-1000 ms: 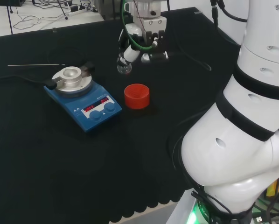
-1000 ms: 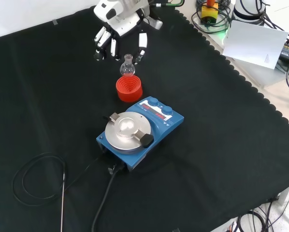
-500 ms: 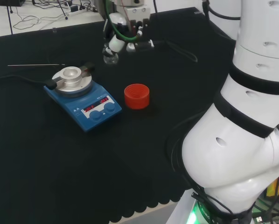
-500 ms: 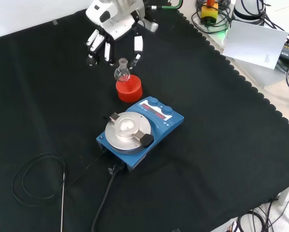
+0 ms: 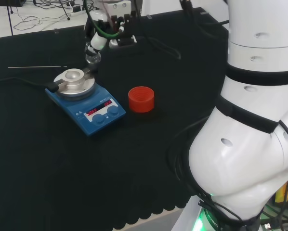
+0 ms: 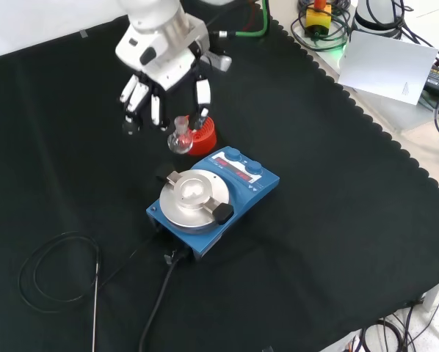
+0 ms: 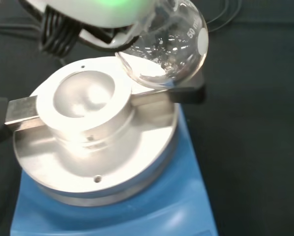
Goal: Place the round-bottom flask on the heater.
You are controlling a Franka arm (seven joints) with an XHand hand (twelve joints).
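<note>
Above the cloth beside the heater, hand with fingers curled round the neck of the round-bottom flask, bulb hanging clear of every surface. Carried since half a second ago from over the red ribbed stand, now just past the heater's silver block in the head view; a second ago, behind the stand and slightly left of it. Seen from the front, nearer than before, flask overlapping the stand's left edge, near the block's rim but not over its hollow. Through the wrist camera, clear bulb poised off to one side of the block's round recess, not touching. Stand and heater unmoved.
</note>
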